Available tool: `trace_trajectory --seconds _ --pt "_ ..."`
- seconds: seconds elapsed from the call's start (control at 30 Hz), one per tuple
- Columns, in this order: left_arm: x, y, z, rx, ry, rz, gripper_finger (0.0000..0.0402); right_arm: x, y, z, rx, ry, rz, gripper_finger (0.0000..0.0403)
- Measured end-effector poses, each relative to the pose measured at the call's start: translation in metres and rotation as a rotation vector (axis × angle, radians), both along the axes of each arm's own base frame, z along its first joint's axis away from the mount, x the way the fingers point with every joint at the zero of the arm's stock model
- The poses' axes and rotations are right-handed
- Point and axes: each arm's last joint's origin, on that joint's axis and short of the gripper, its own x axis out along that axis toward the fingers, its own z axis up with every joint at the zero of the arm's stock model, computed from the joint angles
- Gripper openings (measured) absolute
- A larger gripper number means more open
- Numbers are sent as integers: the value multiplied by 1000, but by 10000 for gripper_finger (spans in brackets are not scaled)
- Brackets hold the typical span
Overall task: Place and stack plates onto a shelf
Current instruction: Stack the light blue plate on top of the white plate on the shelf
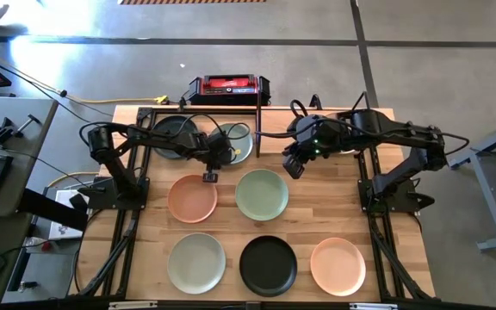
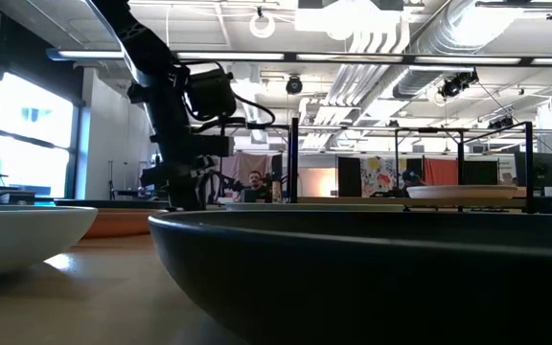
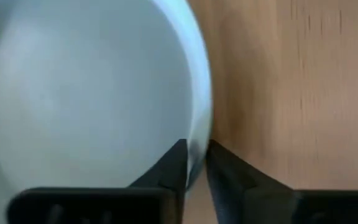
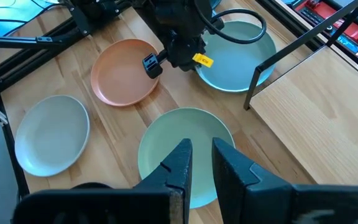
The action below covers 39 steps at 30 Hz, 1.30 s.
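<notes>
Several round plates lie on the wooden table. The peach plate point(image 1: 192, 198) rests flat in the middle row on the left, and my left gripper point(image 1: 209, 176) is shut on the blue-green plate behind it. Beside it lies a sage plate point(image 1: 262, 194). The near row holds a pale plate point(image 1: 196, 263), a black plate point(image 1: 268, 265) and a second peach plate point(image 1: 337, 265). My right gripper point(image 4: 202, 149) hangs high over the sage plate point(image 4: 179, 155), fingers slightly apart and holding nothing. The shelf point(image 4: 316, 118) is at the far right. My left gripper pinches the blue-green plate's rim point(image 3: 201, 134) on its near left side, one finger over the inside of the plate and one outside it. The fingers come from above, slanting down. In the low view the peach plate point(image 2: 123, 222) still lies on the tabletop.
A black plate point(image 1: 177, 136) and a blue-green plate point(image 1: 235, 142) lie at the far left, the blue-green one in my left gripper. An upright black bar point(image 1: 258, 129) stands at the shelf's left edge. A pale plate point(image 2: 463, 192) sits on the shelf. A red and black box point(image 1: 229, 86) is beyond the far edge.
</notes>
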Motion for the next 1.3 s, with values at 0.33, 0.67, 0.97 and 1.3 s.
trace_trajectory --seconds 0.33,0.67,0.97,1.3 --pt "1 -12 7 63 13 -18 4 0 0 0 0 0 0 41" --pt "-17 -35 49 187 24 -19 2 -1 0 -2 11 23 11 43" --pt "-52 -78 96 230 -10 -70 1 18 0 -16 -39 74 36 103" --pt "-70 -131 140 323 12 -268 1 54 -5 -33 -26 15 -26 133"
